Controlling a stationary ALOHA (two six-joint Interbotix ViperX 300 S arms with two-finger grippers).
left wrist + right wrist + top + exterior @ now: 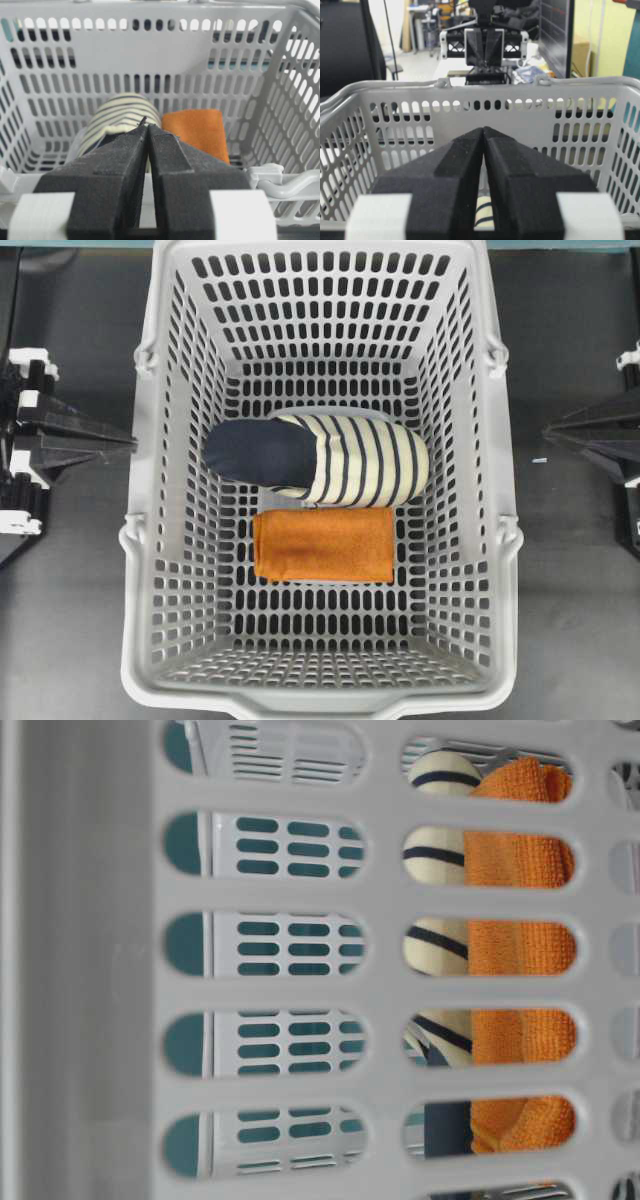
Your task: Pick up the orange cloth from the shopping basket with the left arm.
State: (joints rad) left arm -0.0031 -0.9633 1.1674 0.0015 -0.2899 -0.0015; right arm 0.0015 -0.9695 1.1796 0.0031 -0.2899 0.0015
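Closed left pincer (147, 131) outside the shopping basket (140, 540).
Orange cloth (323, 545) lies beside the striped slipper (320, 460); right pincer (483, 134) closed too.

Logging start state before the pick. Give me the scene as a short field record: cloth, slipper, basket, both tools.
orange cloth: flat on the shopping basket floor, folded, ungrasped
slipper: navy-and-cream striped, lying right beside the cloth; contact cannot be told
left tool: shut, outside the basket rim, pointing in
right tool: shut, outside the opposite rim
task status: pick not yet begun
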